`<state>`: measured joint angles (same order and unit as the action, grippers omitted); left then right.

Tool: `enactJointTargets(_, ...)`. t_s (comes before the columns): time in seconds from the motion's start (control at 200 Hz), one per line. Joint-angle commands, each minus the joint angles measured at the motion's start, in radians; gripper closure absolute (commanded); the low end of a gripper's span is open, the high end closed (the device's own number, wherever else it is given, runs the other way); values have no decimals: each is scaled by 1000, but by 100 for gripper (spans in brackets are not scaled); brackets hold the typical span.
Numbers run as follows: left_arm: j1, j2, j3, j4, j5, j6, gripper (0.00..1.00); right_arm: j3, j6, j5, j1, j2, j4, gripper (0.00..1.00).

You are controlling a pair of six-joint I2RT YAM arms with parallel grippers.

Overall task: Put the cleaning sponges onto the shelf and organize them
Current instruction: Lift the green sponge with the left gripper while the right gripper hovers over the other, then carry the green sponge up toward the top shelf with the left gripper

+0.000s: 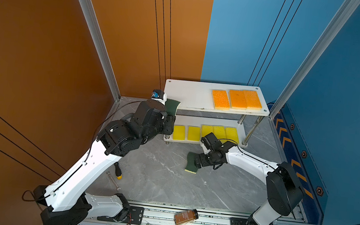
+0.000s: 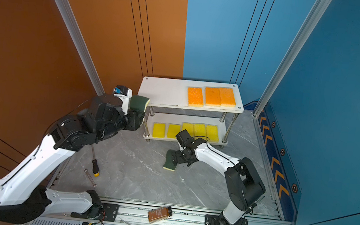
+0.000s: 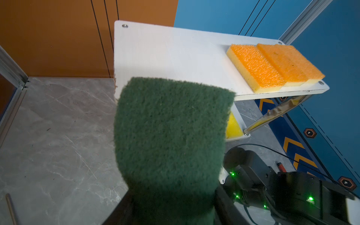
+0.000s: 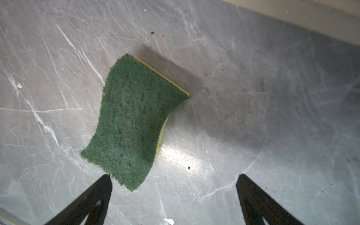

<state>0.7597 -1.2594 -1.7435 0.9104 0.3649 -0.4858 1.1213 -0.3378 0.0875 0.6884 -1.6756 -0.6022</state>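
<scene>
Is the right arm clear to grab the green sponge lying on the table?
Probably yes: the right gripper hangs open just short of the green sponge, with only bare table between them, though the sponge sits nearer one finger.

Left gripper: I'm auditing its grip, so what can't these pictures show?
- Left gripper fingertips: left wrist view, behind the green-topped sponge; top views, too small and dark.
- Sponge's gap from the shelf: top views, overlapping, depth unclear.
</scene>
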Motion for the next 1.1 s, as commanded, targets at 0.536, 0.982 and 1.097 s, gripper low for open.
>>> enactJointTargets(0.536,29,-459,-438,-114,17,58,48,-67,-26,1,7,19,40,2)
enactJointTargets(0.982,36,-604,-537,-162,113,12,42,-110,-32,-1,23,43,64,2)
enactJointTargets(1.097,34,-627,-556,-164,126,7,43,-114,-30,2,20,43,68,2)
